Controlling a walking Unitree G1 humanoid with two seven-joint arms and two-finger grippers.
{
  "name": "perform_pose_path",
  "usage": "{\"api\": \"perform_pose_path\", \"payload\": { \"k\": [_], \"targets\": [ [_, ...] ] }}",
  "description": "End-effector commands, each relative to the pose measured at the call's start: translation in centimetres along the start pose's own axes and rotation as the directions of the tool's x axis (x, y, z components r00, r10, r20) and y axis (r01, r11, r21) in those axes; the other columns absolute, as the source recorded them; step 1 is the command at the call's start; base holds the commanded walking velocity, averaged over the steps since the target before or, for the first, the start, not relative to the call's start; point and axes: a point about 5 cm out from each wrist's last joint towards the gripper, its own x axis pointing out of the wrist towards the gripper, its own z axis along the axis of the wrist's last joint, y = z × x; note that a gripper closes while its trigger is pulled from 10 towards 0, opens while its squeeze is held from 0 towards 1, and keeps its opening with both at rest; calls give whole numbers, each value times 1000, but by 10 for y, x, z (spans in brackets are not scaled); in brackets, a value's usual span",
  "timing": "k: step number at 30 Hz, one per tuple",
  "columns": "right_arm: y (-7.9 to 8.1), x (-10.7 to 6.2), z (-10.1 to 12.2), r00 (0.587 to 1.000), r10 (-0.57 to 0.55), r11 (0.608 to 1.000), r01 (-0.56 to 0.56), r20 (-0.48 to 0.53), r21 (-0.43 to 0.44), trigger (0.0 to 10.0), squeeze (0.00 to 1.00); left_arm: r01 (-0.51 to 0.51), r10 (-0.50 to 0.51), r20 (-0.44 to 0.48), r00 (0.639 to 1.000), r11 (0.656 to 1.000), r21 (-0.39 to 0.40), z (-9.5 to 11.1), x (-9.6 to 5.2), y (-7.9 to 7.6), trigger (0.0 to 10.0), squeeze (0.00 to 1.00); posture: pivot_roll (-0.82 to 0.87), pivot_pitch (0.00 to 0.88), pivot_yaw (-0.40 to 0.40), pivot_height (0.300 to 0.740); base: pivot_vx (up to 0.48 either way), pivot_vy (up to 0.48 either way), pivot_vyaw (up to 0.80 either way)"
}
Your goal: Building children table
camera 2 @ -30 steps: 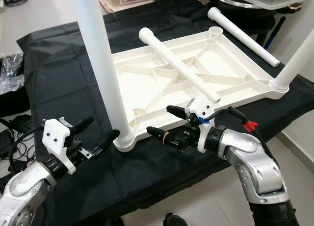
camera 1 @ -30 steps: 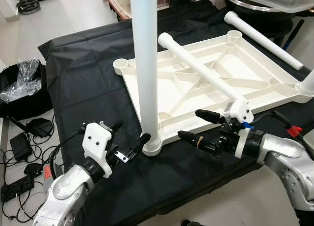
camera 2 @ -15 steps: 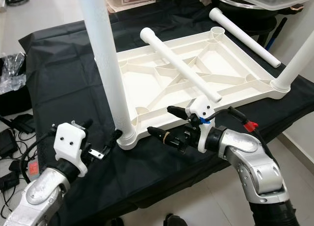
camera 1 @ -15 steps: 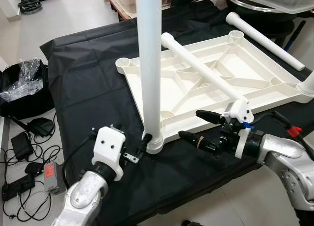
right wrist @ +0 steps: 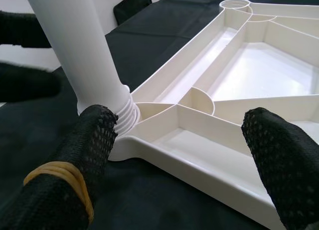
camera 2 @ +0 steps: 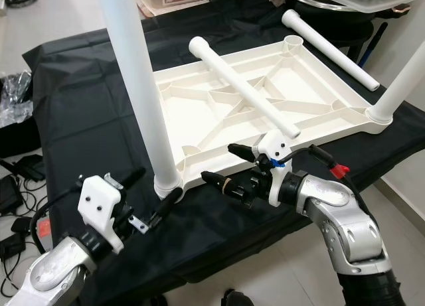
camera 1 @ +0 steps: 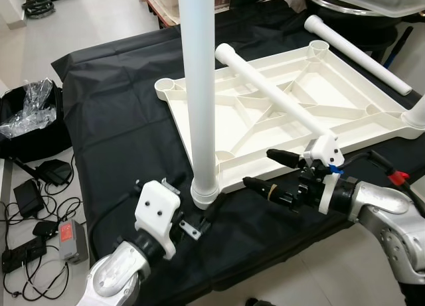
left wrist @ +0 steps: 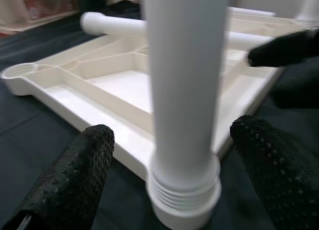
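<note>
Table half built: two legs up, two to go.
The tabletop (camera 1: 279,113) lies upside down on the black-draped table (camera 1: 113,107). One leg (camera 1: 201,87) stands in its near corner, another (camera 2: 405,80) at the right; a third (camera 1: 272,90) lies across it, a fourth (camera 1: 355,50) beside. Left pincer (left wrist: 174,165) is spread around the near leg's base; right pincer (camera 1: 265,166) is spread, hovering nearby.

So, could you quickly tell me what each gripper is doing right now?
Left gripper: open, fingers either side of the upright leg.
Right gripper: open, holding nothing, by the tabletop edge.
</note>
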Motion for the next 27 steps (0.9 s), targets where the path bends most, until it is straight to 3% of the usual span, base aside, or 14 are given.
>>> {"api": "perform_pose_path", "payload": {
  "k": [1,3,6,13,14,15,16,27],
  "targets": [
    [2,2,-1,1000,12,1000,-12,-8,-11,10000,0,-34,35,-26,999,999,24,-5,1,2,10000,0,-12,187,16,740,0,0,0],
    [1,2,0,1000,11,1000,-11,-6,-13,10000,0,-88,90,-25,996,995,47,-4,11,5,10000,0,-19,186,17,740,0,0,0],
    [1,2,1,1000,11,1000,-11,-5,-14,10000,0,-98,99,-25,995,994,50,-4,15,5,10000,0,-19,186,17,740,0,0,0],
    [2,2,0,1000,9,1000,-9,-4,-16,10000,0,-54,54,-3,999,999,2,-1,24,-7,10000,0,-25,185,20,740,0,0,0],
    [2,2,0,1000,8,1000,-8,-4,-15,10000,0,-42,42,0,999,999,-6,-1,26,-10,6549,0,-28,184,22,740,0,0,0],
    [2,2,0,1000,8,1000,-8,-4,-15,10000,0,-42,42,0,999,999,-6,-1,26,-10,6549,0,-28,184,22,740,0,0,0],
    [2,2,0,1000,5,1000,-5,-3,-16,10000,0,-37,37,-2,999,999,-11,-2,27,-12,0,0,-31,184,23,740,0,0,0],
    [1,1,0,1000,-2,1000,2,-6,-21,10000,0,-31,32,16,999,998,-57,-8,25,4,0,0,-32,181,22,740,0,0,0]
  ]
}}
